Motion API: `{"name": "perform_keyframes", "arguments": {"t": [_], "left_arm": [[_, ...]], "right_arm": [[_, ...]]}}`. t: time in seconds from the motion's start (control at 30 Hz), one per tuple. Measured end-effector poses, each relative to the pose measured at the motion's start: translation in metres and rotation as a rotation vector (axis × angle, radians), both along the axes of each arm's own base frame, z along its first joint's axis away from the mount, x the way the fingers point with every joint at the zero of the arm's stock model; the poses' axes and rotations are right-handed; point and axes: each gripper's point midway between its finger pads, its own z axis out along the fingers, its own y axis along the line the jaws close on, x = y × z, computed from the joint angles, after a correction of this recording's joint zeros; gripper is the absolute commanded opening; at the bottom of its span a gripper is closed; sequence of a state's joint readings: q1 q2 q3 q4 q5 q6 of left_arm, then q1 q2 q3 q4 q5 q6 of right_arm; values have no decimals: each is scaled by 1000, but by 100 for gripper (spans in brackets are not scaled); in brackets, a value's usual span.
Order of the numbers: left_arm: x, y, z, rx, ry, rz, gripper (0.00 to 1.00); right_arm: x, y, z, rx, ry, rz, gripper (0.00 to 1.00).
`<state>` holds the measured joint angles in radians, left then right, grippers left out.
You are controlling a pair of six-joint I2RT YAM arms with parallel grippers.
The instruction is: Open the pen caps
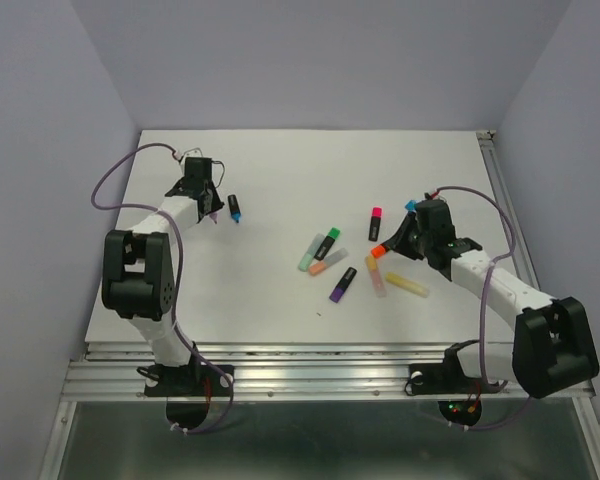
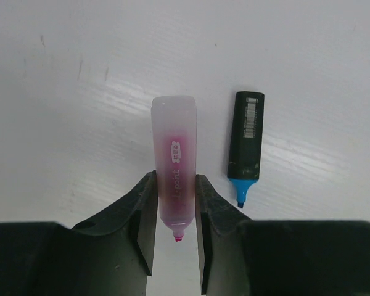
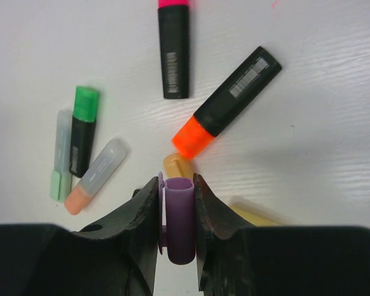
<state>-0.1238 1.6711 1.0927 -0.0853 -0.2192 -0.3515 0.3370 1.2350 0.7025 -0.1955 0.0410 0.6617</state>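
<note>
A: Where is the purple cap [image 3: 179, 225]?
B: Pinched in the right jaws, long axis twelve-to-six. The left jaws clamp a pink barrel [image 2: 174, 129]. The orange-capped pen [image 3: 228, 102] lies at one o'clock, near the right jaws.

a frosted pink plastic highlighter barrel [image 2: 174, 163] has a black, blue-tipped plastic barrel [image 2: 245, 139] at three o'clock; the stubby plastic cap [image 3: 179, 213] is purple.

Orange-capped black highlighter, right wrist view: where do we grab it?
Take the orange-capped highlighter by its black barrel, mid-length. Come from straight above and close across its width, square to its diagonal lie. It lies flat, and nothing touches either long side there. The orange cap end sits close to a peach highlighter. This grip also leaves the cap free to pull.
</note>
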Motion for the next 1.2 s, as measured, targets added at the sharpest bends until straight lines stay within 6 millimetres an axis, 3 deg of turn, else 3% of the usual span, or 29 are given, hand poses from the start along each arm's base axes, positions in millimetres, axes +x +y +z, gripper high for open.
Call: {"name": "perform_keyframes", "arguments": {"t": [0.2, 0.5, 0.6, 0.73, 0.77, 0.83, 0.87, 0.97, 1.2], "left_arm": [[30, 8, -14, -4, 35, -59, 0], [32, -1, -48, -25, 136, -103, 0], [29, -3, -59, -33, 166, -109, 8], [31, -6, -57, -46, 164, -120, 19], [30, -7, -58, -49, 167, -122, 27], [29, -8, -58, -53, 171, -124, 33], [29, -8, -58, -56, 171, -125, 42], [28, -10, -59, -66, 175, -128, 52], [26, -12, -59, -76, 183, -136, 60]], "right_arm": [[24, -27, -6, -30, 28, -82, 1], [54, -57, -26, -87, 83, -166, 1], [64, -63, -30, -110, 92, -183, 1], [81, -69, -39, -146, 109, -194, 1], [84, -70, -40, -153, 112, -196, 1], [93, -72, -46, -168, 121, -198, 1], [95, -73, -49, -173, 126, -199, 1], [97, -75, -60, -194, 148, -194, 1], [107, -80, -67, -239, 154, -193, 2]]}}
